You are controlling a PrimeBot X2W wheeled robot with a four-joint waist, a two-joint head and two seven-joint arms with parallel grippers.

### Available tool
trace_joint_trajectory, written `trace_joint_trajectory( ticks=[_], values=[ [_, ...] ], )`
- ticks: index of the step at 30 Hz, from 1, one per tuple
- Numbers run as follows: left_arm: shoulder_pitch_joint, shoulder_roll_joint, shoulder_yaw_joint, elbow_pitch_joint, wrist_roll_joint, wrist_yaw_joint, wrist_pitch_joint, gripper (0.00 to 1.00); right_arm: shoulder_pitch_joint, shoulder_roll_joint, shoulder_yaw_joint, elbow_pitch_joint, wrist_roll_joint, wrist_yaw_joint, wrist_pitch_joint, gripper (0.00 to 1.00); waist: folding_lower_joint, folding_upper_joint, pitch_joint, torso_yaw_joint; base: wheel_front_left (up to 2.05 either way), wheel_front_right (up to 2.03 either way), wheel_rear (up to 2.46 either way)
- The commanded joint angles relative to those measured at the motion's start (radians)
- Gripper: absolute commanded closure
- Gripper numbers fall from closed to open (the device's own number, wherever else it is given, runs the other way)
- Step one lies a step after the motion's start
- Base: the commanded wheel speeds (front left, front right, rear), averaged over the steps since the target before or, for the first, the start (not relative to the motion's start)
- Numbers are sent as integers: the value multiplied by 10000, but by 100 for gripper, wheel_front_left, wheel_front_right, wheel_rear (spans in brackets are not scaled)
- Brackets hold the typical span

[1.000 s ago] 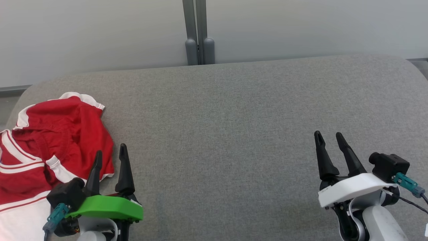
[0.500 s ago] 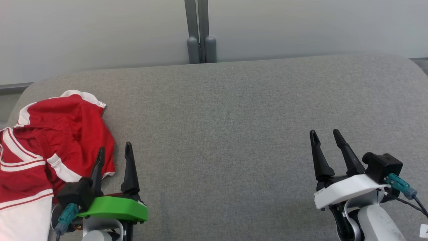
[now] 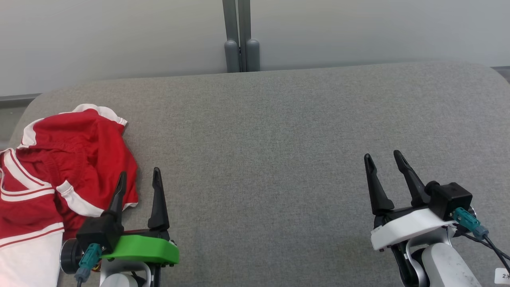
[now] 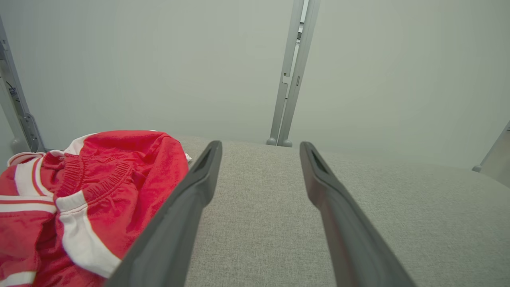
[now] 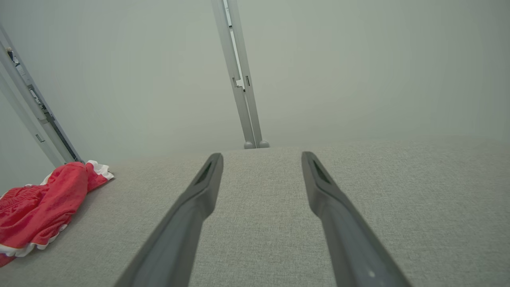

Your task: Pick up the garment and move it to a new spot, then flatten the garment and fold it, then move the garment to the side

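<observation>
The garment is a crumpled red piece with white bands, bunched at the left end of the grey padded table. The left wrist view has it at the lower left, the right wrist view at the far left. My left gripper stands open just right of the garment's near edge, its left finger over the cloth's rim, nothing between the fingers. My right gripper is open over bare table at the lower right, far from the garment.
A pale wall with a grey vertical post runs behind the table's far edge. The table's left end is rounded beside the garment. A slanted metal frame stands at the left beyond the table.
The whole head view has shifted a little, so the camera moved. Both grippers' fingertips sit slightly higher and more to the centre of the picture. The garment lies as before.
</observation>
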Motion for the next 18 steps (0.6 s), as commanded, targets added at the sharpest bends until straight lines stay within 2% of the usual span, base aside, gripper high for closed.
trace_joint_trajectory(
  ticks=[1, 18],
  values=[
    [-85, 70, -22, -78, 252, 55, -96, 0, -150, -47, 39, -76, -246, 6, -111, 0, 0, -1, 6, 2, 0, 0, 0],
    [-56, 77, -134, -133, 1091, 159, -336, 0, -161, -45, 160, -27, -946, 6, -335, 0, 0, -1, 30, 51, 0, 0, 0]
  ],
)
